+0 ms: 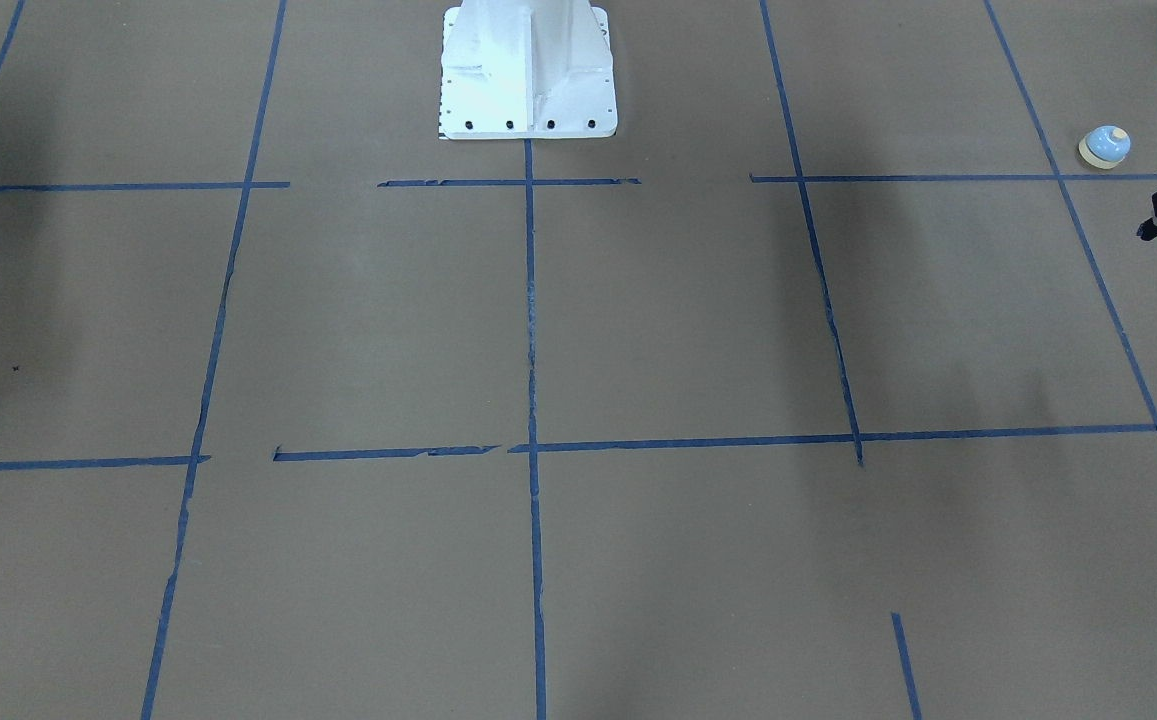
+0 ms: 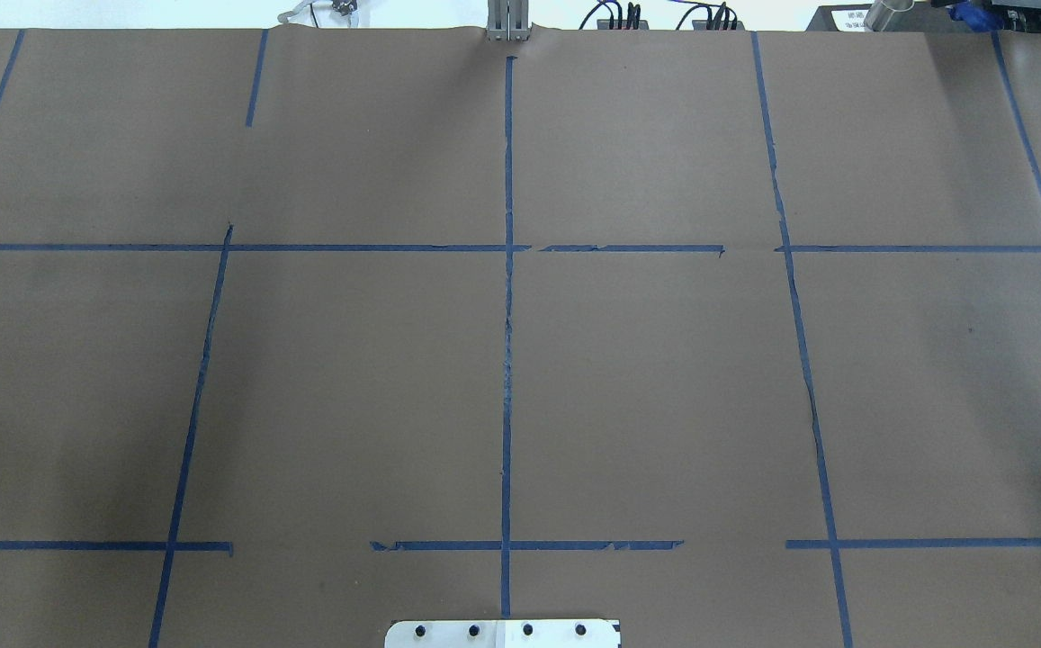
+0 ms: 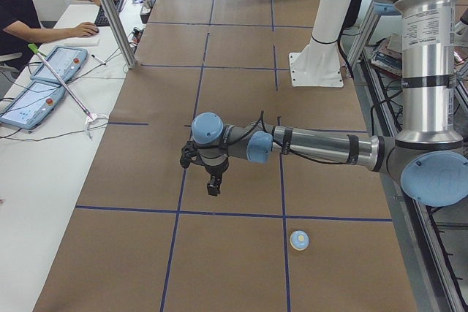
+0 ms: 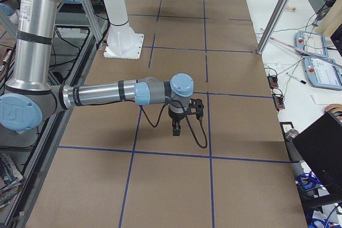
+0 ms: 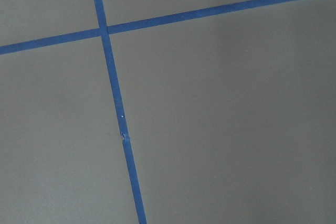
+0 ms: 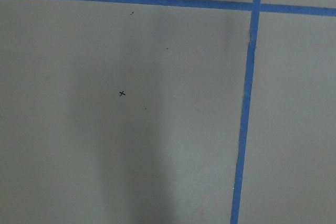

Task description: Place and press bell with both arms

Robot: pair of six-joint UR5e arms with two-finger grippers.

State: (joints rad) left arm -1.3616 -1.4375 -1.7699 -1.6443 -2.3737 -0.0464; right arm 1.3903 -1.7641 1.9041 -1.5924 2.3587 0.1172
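Black-framed, the left gripper (image 3: 213, 188) hangs above the brown paper. We cannot tell whether its jaws are parted, nor those of the right gripper (image 4: 177, 131). One bell (image 3: 298, 240) stands upright near the left gripper, offset toward the robot's side and the table's left end. It is well apart from the right gripper. We count two grippers.

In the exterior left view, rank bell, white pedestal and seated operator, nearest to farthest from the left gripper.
1. Bell, close by, toward the camera.
2. White pedestal, farther, robot side.
3. Operator, farthest, seated top left.
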